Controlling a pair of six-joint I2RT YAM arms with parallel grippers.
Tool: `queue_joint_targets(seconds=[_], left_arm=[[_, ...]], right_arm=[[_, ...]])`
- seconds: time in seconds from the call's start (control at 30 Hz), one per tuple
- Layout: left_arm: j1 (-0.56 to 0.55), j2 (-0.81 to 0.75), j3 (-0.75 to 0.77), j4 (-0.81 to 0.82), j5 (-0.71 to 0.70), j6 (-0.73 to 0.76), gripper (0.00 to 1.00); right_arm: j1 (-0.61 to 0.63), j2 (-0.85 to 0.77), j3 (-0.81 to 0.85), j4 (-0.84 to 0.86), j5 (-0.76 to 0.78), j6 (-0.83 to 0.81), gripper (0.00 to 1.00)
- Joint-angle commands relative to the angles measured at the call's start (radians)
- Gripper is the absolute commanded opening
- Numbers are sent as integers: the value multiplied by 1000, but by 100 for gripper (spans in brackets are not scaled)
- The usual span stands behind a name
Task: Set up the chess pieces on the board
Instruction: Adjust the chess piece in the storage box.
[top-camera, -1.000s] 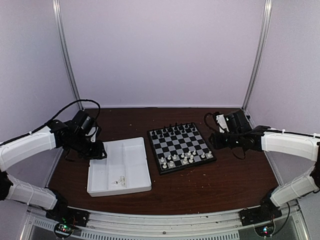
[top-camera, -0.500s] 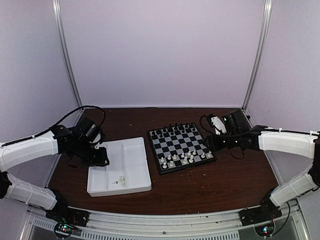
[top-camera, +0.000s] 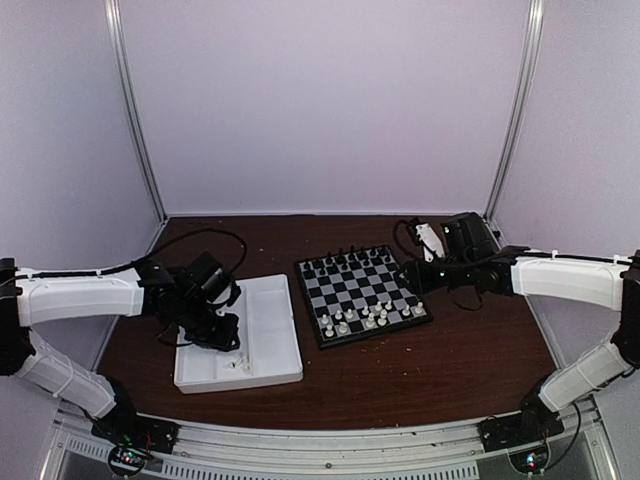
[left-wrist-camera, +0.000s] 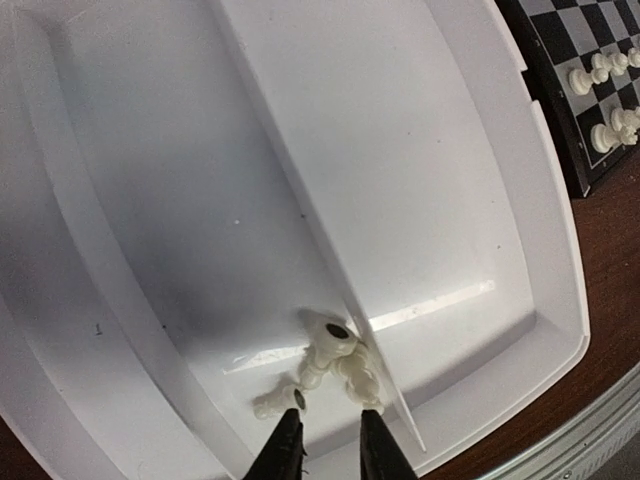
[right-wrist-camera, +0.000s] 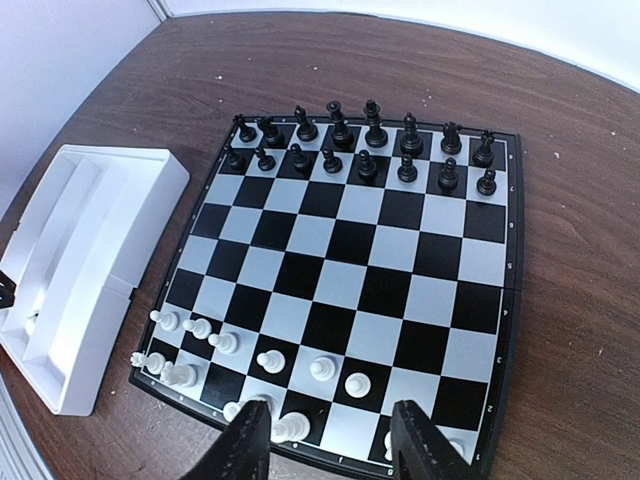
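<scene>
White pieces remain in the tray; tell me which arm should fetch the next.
Left. The left gripper hangs just over the loose white pieces in the tray; the right gripper is at the board, away from it.

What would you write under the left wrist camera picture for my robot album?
Left gripper hovering above loose white chess pieces lying in the white tray, chessboard corner peeking in.
</scene>
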Motion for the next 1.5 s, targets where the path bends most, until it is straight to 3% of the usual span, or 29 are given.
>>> queue_joint_targets(seconds=[0.0, 0.93, 1.27, 1.47], left_arm=[[-14, 19, -5, 100, 96, -15, 22], [-48, 131, -13, 74, 76, -13, 20], [-54, 146, 34, 9, 36, -1, 9], [-60, 96, 81, -56, -7, 2, 8]], right_arm=[[-1, 0, 14, 39, -27, 8, 44], [0, -3, 26, 9, -17, -5, 48], [-2, -9, 21, 8, -12, -8, 48], [-1, -14, 20, 11, -12, -8, 48]])
